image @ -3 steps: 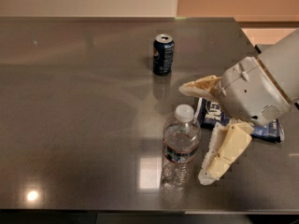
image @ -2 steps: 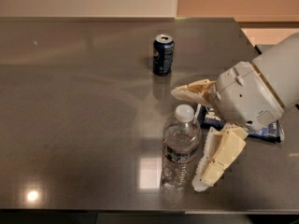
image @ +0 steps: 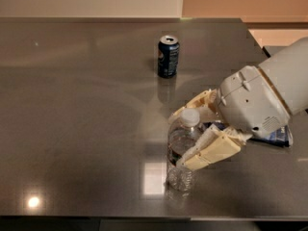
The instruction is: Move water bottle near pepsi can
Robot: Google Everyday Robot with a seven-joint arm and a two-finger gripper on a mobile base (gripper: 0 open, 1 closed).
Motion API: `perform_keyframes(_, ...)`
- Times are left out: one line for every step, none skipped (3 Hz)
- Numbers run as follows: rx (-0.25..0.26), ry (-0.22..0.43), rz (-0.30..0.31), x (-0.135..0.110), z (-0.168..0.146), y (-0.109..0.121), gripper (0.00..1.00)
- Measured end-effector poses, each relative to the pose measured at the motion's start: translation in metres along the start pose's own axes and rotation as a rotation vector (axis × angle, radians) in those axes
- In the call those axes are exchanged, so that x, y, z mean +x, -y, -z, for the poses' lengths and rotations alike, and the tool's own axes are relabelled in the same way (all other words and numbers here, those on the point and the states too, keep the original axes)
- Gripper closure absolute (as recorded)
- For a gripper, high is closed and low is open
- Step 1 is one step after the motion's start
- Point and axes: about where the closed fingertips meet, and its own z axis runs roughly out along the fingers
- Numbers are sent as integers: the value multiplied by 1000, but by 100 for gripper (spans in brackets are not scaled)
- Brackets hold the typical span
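Note:
The water bottle (image: 181, 150) stands upright at the front middle of the grey table (image: 82, 105), clear and ribbed with a white cap. The pepsi can (image: 168, 57) stands upright farther back, well apart from the bottle. My gripper (image: 177, 141) reaches in from the right, and its two cream fingers straddle the bottle. One finger (image: 195, 106) is behind the cap and the other (image: 209, 150) crosses in front of the bottle's body. The jaws look open around the bottle, and the bottle rests on the table.
A flat blue bag (image: 279, 137) lies on the table at the right, mostly hidden under my wrist. The table's right edge runs close behind my arm. The front edge is just below the bottle.
My gripper has moved left, from beside the bottle to straddling it. The bottle and the can have not moved.

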Motion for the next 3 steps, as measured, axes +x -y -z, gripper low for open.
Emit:
perform_keyframes(19,-4,-1,-4,2,6,64)
perform_keyframes(73,-16,-17,-11,9,26,86)
perform_keyframes(182,-13,-45,-20,32,71,100)
